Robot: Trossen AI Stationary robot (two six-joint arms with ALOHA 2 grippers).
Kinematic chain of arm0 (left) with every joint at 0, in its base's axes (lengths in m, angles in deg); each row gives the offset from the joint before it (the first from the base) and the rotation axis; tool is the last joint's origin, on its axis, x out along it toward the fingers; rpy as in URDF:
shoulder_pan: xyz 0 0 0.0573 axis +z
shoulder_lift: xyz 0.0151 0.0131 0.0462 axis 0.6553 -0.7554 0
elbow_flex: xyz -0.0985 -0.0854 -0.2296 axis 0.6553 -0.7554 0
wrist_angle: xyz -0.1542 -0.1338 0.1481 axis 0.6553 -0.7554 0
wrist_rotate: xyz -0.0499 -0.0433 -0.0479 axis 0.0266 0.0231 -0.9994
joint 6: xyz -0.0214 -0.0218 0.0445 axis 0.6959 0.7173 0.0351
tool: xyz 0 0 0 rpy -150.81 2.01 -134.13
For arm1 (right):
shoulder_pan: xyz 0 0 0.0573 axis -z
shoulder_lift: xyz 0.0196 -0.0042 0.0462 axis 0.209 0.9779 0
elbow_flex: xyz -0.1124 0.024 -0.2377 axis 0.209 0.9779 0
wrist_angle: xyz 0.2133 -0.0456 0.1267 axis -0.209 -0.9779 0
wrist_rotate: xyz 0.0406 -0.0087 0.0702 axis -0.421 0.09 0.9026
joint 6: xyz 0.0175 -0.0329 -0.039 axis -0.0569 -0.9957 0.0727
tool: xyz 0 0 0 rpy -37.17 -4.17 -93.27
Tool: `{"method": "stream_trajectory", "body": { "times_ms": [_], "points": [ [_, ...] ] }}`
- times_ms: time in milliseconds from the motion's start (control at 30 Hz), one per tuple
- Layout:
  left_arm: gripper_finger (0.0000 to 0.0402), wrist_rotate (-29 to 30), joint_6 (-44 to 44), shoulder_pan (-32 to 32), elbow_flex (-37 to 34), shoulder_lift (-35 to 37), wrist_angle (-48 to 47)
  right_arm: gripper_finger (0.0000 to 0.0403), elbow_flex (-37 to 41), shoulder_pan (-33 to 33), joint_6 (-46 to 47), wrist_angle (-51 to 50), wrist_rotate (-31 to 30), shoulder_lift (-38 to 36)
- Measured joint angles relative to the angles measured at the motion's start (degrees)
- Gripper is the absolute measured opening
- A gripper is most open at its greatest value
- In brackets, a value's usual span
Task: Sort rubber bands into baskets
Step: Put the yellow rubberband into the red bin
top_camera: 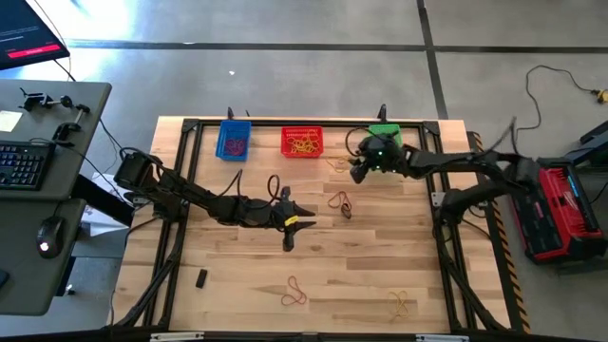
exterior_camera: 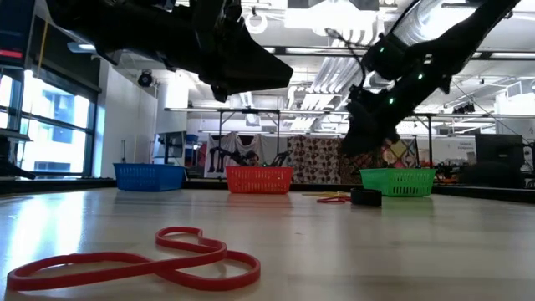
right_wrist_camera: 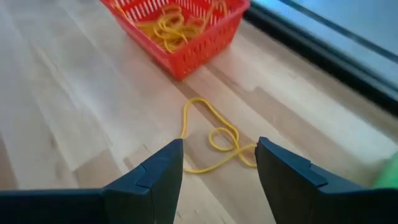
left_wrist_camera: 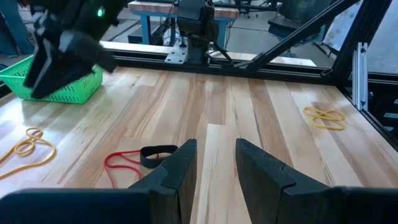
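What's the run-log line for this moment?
right gripper: open, over yellow band beside red basket | left gripper: open, mid-table, empty | green basket: behind right gripper

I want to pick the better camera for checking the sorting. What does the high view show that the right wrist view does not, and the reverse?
Only the high view shows all three baskets: blue basket, red basket and green basket, both arms, and loose bands across the table. Only the right wrist view shows the right gripper open above a yellow band, apart from it. Both show the red basket with yellow bands inside.
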Motion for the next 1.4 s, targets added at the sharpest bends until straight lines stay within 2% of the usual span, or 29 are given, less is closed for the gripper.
{"method": "stream_trajectory", "body": {
  "times_ms": [267, 367, 533, 733, 867, 1000, 1200, 1233, 1400],
  "points": [
    [0.0103, -0.01, 0.0, 0.0, 0.0, 0.0, -0.6, 0.019, 0.0, 0.02, 0.49, 7.45, -3.14, 10.3],
    [0.0103, -0.01, 0.0, 0.0, 0.0, 0.0, -0.58, 0.019, -1.67, 0.07, 1.56, 7.37, -4.4, 13.12],
    [0.0103, 0.0, 0.0, 0.0, 0.0, 0.0, -0.59, 0.019, -7.83, -0.16, 2.53, 1.1, -6.29, 18.74],
    [0.0103, -0.01, 0.02, 0.0, 0.0, 0.0, -0.64, 0.019, -16.17, -0.66, 3.75, -8.87, -12.16, 25.48],
    [0.0103, -0.01, 0.02, 0.0, 0.0, 0.0, -0.8, 0.0185, -19.34, -0.68, 3.02, -11.46, -11.79, 28.06],
    [0.0103, -0.08, 0.04, 0.0, 0.0, 0.0, -1.02, 0.0142, -20.15, -0.68, 1.9, -12.12, -11.01, 28.52],
    [0.0103, -0.23, 0.04, -0.08, 0.0, 0.0, -1.25, 0.0019, -21.28, -0.3, -1.09, -13.1, -6.57, 28.64],
    [0.0103, -0.23, 0.04, -0.13, 0.0, 0.0, -1.28, 0.001, -21.5, -0.31, -1.58, -13.78, -6.4, 28.37],
    [0.0103, -0.23, -0.16, -0.45, 0.0, 0.04, -1.91, 0.0016, -23.1, -0.63, -2.4, -19.56, -4.36, 25.22]
  ]
}}
